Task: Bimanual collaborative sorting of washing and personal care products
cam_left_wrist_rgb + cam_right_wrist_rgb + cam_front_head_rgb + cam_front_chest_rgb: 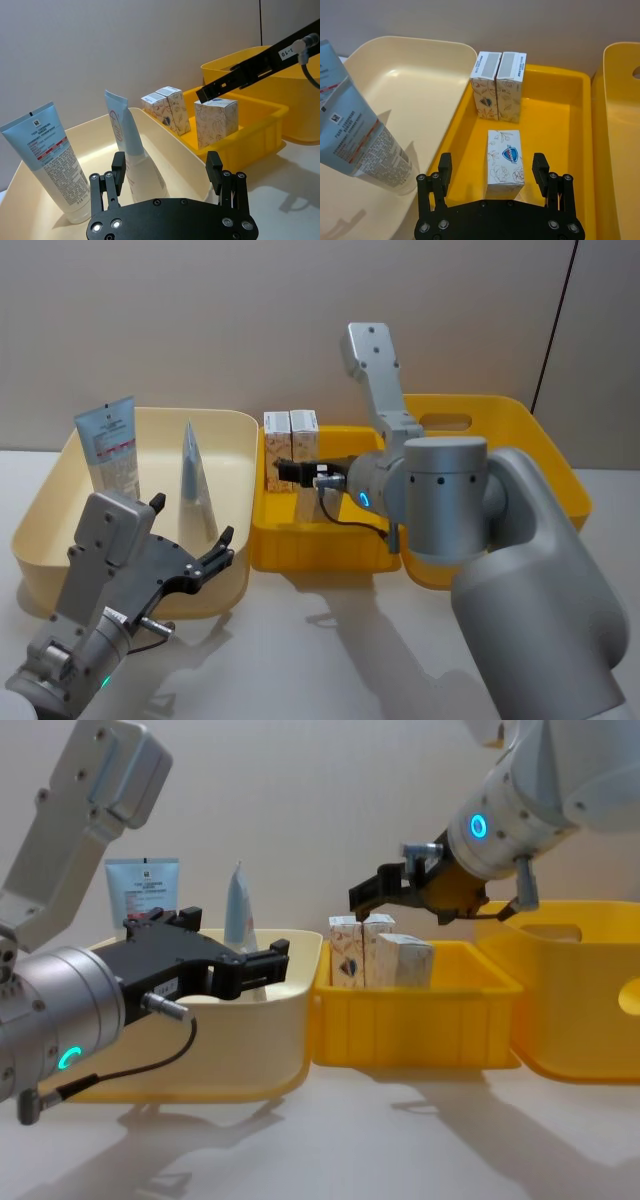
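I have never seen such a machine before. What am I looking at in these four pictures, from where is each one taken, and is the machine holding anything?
This is a robot with two arms, each ending in a two-finger gripper. One picture looks down from its head, one looks across from its chest, and one comes from a camera on each wrist. On the table stand a cream bin with two light-blue tubes, a small yellow tray with three cartons, and a large yellow bin. The left gripper is open near the cream bin's front edge. The right gripper is open just above the nearest carton. Nothing is held.
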